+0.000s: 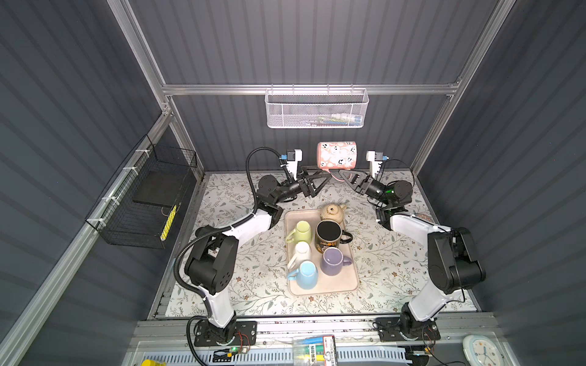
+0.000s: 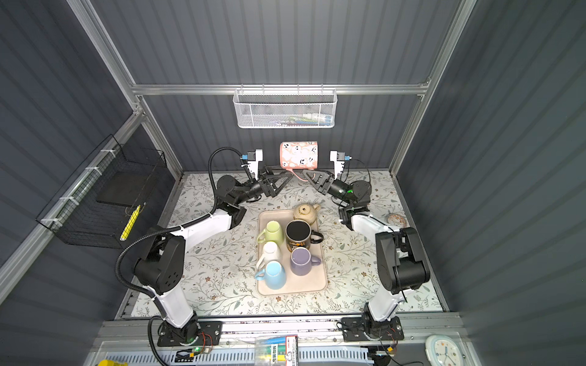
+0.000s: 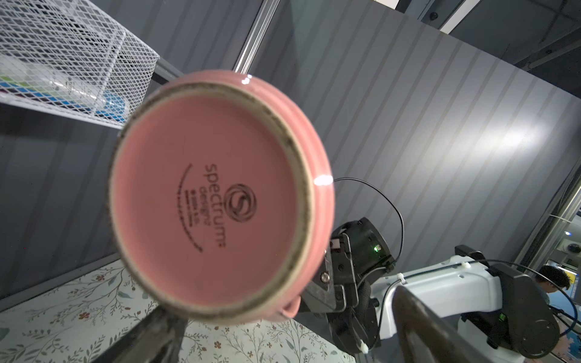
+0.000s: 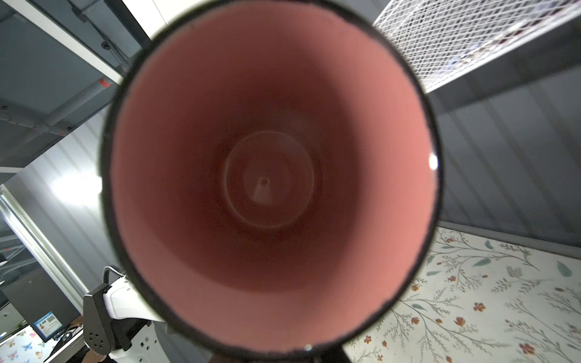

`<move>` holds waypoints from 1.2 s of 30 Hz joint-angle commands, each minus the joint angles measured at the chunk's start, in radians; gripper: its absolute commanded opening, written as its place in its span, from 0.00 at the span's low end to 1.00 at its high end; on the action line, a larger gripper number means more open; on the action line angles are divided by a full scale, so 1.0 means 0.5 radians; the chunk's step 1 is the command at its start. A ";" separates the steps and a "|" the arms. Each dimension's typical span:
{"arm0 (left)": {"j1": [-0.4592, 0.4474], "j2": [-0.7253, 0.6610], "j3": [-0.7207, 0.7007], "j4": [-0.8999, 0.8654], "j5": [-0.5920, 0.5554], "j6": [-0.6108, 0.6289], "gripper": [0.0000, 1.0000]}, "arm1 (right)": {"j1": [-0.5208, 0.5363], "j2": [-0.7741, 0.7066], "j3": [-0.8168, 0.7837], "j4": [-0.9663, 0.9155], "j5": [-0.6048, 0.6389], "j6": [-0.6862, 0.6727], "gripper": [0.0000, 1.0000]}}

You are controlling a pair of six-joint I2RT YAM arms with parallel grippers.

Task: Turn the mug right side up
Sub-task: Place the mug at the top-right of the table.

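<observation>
Hanging on its side in the air over the far part of the bench (image 1: 396,269), the pink mug (image 1: 336,155) sits between the two arms, well apart from the tray (image 1: 350,286). The right claw (image 1: 341,175) is pinched narrow on the mug's handle (image 1: 333,176), and the mug's mouth is turned toward that arm. The left claw (image 1: 320,177) stands wide just below the mug's base and holds nothing. Whether one of its fingers touches the mug cannot be told.
</observation>
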 commanded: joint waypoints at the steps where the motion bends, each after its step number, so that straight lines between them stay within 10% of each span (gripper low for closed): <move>1: 0.009 -0.162 -0.072 -0.094 -0.040 0.254 1.00 | -0.031 -0.163 -0.028 0.014 -0.011 -0.133 0.00; 25: 0.042 -0.622 -0.437 -1.169 -0.389 1.069 1.00 | -0.224 -0.663 0.073 -1.931 0.558 -1.243 0.00; 36: 0.039 -0.683 -0.318 -2.106 -1.080 0.962 1.00 | -0.246 -0.385 0.758 -3.137 1.288 -1.728 0.00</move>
